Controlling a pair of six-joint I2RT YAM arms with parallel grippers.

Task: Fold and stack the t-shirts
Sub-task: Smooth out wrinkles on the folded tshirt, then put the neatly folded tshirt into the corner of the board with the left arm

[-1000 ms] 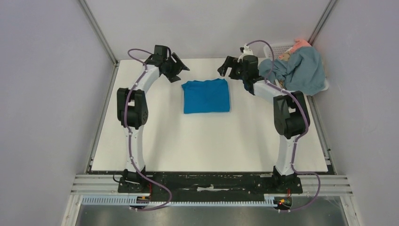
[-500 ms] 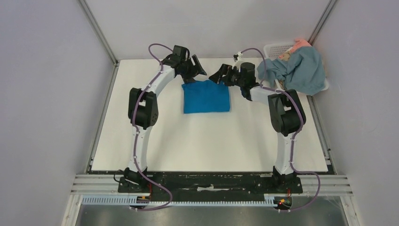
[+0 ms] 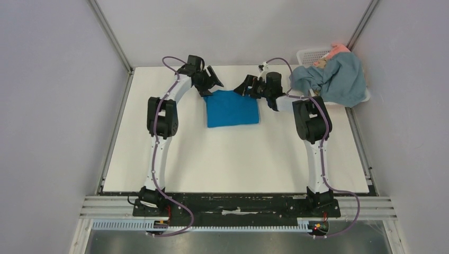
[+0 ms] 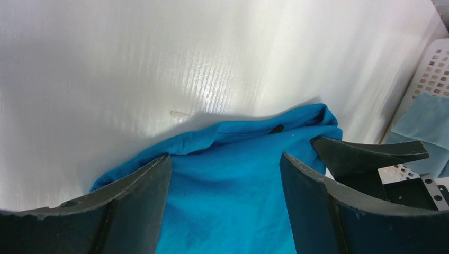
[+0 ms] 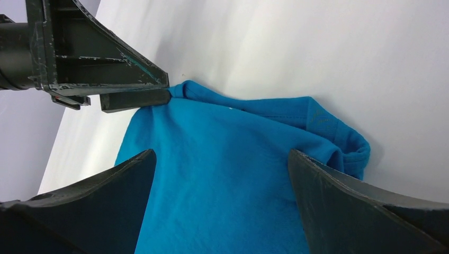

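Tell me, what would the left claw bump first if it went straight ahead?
Probably the blue shirt: the left claw has open fingers aimed down at the shirt's far edge, table right underneath. Depth is hard to judge.

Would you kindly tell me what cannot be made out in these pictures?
- Top view: the inside of the basket, covered by the grey-blue shirt.
- Top view: the pink cloth, mostly behind that shirt and too small to identify.
- Wrist views: the near part of the blue shirt, cut off by the bottom edge.
- Whether the left gripper or right gripper touches the cloth: too small from above, ambiguous in the wrist views.
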